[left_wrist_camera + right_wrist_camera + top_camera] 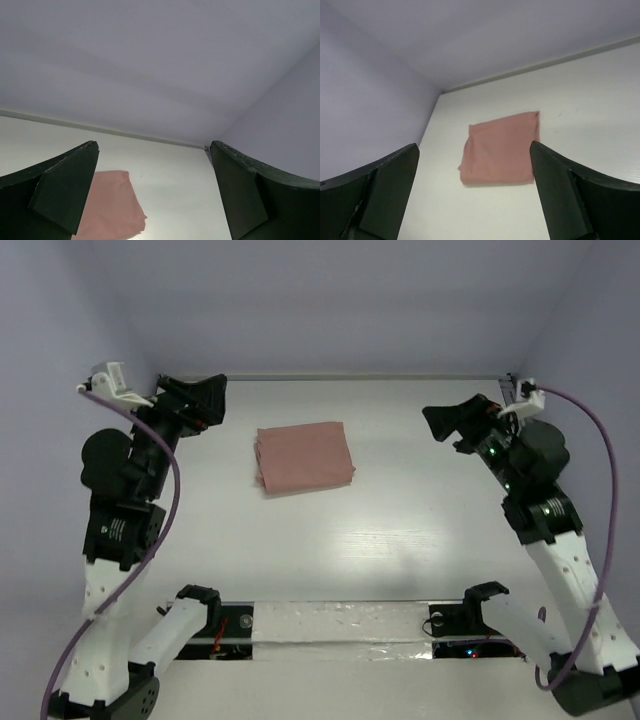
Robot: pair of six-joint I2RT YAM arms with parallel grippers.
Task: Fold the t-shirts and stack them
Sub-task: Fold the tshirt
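The t-shirt (114, 207) is being partly hidden by a dark finger (55, 197) and cut off by the bottom edge.

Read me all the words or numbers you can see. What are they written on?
No text here can be read.
The folded pink t-shirt: only plain cloth shows, no lettering.
Pale marking on the left arm: too small to read.

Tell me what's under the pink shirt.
The shirt lies folded flat on the white table, and tabletop shows all around it. Folded layers show at its left edge. Anything beneath it or inside the folds is covered by the cloth.
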